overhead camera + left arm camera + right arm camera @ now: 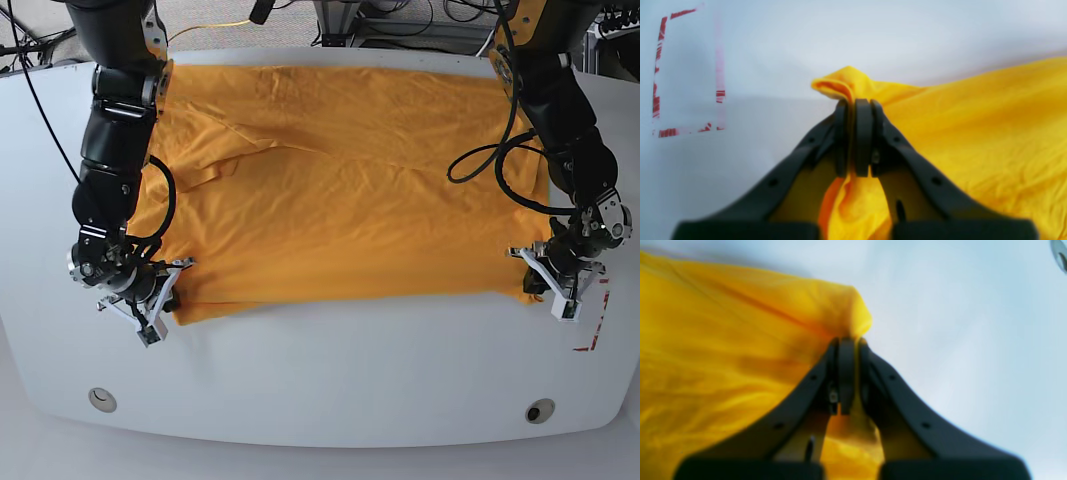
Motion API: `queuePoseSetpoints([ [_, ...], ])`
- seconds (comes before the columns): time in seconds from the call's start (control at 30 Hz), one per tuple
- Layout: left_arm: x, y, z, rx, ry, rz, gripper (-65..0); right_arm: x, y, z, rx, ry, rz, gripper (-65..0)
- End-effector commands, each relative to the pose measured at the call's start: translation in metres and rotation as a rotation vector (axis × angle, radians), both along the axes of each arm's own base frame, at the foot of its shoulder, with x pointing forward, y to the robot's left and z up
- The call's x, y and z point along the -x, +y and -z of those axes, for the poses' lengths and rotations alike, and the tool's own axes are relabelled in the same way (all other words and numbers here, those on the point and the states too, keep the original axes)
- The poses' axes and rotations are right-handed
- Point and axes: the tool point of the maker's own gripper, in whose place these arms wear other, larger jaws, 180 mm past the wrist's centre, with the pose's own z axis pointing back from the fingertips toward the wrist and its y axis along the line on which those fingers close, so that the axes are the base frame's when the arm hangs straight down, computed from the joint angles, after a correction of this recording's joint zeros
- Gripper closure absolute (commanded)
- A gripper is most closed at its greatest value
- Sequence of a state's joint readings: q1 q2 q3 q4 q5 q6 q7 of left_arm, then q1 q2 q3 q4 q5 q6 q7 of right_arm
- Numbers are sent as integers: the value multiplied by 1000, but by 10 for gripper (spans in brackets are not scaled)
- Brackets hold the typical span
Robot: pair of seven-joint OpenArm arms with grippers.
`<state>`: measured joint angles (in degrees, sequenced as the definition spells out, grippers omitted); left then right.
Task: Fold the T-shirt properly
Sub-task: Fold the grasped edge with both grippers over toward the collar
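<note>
Left wrist view: my left gripper (853, 106) is pinched tight on a corner of the T-shirt (973, 133). The cloth is bright yellow-orange and soft, with small wrinkles. A little bump of it pokes out past my black fingers (863, 133). More cloth hangs down between them. The white table (773, 50) is behind, with a box of red tape marks (660, 66) on it.

Right wrist view: my right gripper (846, 343) is also squeezed tight on a corner of the shirt (723, 356). The cloth spreads away to one side, smooth with long soft folds. The picture is blurry.

Base view: the T-shirt (350, 190) is spread wide, with its near edge held up off the table (330, 380). It looks like a big orange rectangle with wrinkles, and a sleeve is folded in near the far side. My left gripper (550, 275) holds one near corner and my right gripper (160, 295) holds the other near corner. I see no letters on the side facing up.
</note>
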<state>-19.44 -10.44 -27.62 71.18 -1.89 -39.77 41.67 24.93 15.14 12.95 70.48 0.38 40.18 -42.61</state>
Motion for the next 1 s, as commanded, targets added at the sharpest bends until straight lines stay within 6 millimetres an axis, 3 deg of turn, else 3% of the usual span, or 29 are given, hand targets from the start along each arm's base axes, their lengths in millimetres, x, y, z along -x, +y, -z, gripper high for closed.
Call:
queuePoseSetpoints([
  [0.0,-11,5,-29,-33,-66,0,-11,0,-9,-29,73,-56,4,0],
  [0.3,17,9,-32,-121,-63,6,-11,60,-29,-52,227,-19,73,0],
  [0.47,42,9,-23,-162,-39,16,-11,102,-38,-55,244,28,114,0],
  [0.77,89,9,-1,-215,35,37,-11,174,-35,-19,136,155,114,0],
  [0.97,117,10,16,-235,103,50,-15,199,-36,0,88,221,121,0],
])
